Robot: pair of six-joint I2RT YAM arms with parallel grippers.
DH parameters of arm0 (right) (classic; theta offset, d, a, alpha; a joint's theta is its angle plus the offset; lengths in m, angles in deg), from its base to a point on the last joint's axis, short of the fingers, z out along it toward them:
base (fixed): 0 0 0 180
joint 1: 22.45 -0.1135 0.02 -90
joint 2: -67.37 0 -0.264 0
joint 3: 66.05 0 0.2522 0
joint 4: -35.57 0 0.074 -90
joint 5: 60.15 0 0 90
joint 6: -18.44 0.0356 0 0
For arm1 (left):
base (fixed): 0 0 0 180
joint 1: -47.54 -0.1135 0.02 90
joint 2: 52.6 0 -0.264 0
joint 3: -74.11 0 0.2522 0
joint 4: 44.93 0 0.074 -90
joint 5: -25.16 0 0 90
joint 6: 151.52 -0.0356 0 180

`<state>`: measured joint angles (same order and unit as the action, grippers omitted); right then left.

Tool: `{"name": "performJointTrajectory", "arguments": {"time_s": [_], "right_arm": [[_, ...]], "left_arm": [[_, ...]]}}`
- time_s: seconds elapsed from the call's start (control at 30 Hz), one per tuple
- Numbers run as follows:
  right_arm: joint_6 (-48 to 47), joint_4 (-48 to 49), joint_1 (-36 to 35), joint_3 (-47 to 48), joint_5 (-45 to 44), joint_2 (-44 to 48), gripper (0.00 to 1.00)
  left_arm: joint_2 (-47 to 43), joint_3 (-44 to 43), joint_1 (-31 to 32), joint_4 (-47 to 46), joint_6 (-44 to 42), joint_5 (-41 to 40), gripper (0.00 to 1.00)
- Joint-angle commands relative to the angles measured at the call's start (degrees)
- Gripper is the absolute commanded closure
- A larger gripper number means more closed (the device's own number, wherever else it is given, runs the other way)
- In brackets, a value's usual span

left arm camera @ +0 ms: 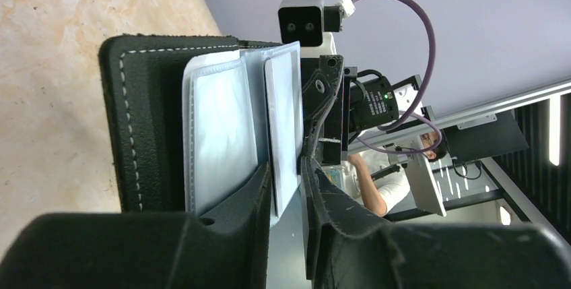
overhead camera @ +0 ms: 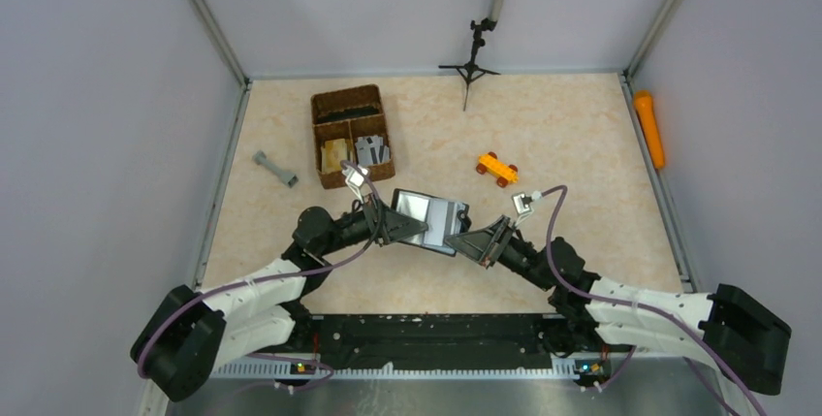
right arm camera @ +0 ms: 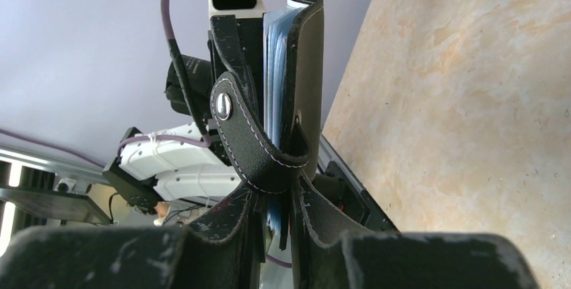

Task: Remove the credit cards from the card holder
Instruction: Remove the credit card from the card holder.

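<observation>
A grey dumbbell-shaped piece (overhead camera: 275, 169) lies at the left of the table (overhead camera: 562, 125). Just beside it, to its right, stands a brown wicker basket (overhead camera: 347, 106) with divided compartments.

The left claw (overhead camera: 391, 225) reaches over the card holder's left part, its fingertips near the middle. The jaws stand narrow. In the left wrist view a pale inner sleeve (left arm camera: 219, 141) of the holder runs down into the gap and is pinched there. A small label on the black unit behind the holder is too small to read.

The card holder is at mid-table, between the two claws. It is spread open with the shiny grey-blue inside turned up. Its long axis runs left to right, with the right end slightly nearer the arm bases.

The right claw (overhead camera: 482, 241) clamps the holder's right edge, jaws narrow. The black cover and the strap with the round snap (right arm camera: 223, 106) pass between its fingers.

To the right and farther back, an orange toy car (overhead camera: 496, 168) rests on the table, well apart from the holder. An orange cylinder (overhead camera: 649, 128) lies along the right wall.
</observation>
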<state>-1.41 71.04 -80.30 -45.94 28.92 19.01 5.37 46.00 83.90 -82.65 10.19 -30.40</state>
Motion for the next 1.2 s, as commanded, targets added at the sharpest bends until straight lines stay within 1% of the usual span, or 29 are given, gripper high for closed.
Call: {"name": "performJointTrajectory", "arguments": {"time_s": [0.0, 0.1, 0.23, 0.37, 0.5, 0.57, 0.6, 0.73, 0.77, 0.8, 1.03, 1.17], "right_arm": [[0.49, 3.69, -0.55, 1.64, 5.3, -1.26, 1.0], [-0.38, 2.92, -0.53, 2.19, 5.92, -1.08, 1.0], [-1.91, -0.15, -0.54, 3.06, 6.22, -0.16, 1.0], [-3.9, -5.56, -0.57, 3.76, 5.01, 2.5, 0.99], [-5.47, -11.44, -0.58, 3.67, 2.11, 7.12, 0.85], [-6.31, -14.13, -0.52, 3.74, 1.21, 9.42, 0.83], [-6.53, -15.34, -0.55, 3.88, -0.11, 10.33, 0.84], [-7.11, -18.09, -0.58, 3.89, -1.29, 12.99, 0.93], [-7.15, -18.43, -0.56, 3.93, -1.35, 13.27, 0.99], [-7.08, -18.66, -0.59, 3.87, -1.42, 13.56, 1.0], [-6.68, -19.75, -0.55, 3.45, -2.07, 14.62, 1.0], [-6.19, -20.03, -0.59, 3.19, -2.96, 15.38, 1.0]], "left_arm": [[1.9, -2.29, 1.94, -6.26, 2.28, 8.91, 0.76], [3.72, -2.77, 2.24, -6.18, 2.37, 10.19, 0.83], [5.78, -2.94, 2.83, -7.14, 3.06, 11.31, 1.0], [6.0, -2.44, 2.93, -9.52, 4.29, 11.84, 1.0], [4.19, -2.61, 2.93, -5.08, 2.18, 10.91, 1.0], [3.63, -2.52, 2.93, -3.76, 1.77, 10.48, 1.0], [3.56, -2.37, 2.97, -3.72, 1.84, 10.44, 1.0], [3.27, -2.24, 2.93, -3.35, 1.96, 10.47, 1.0], [3.22, -2.14, 2.93, -3.1, 1.88, 10.28, 1.0], [3.08, -2.05, 2.93, -2.92, 1.74, 10.19, 1.0], [1.01, -1.41, 2.85, 0.48, 0.1, 7.97, 1.0], [-1.14, -1.56, 2.77, 4.9, -2.01, 6.54, 1.0]]}}
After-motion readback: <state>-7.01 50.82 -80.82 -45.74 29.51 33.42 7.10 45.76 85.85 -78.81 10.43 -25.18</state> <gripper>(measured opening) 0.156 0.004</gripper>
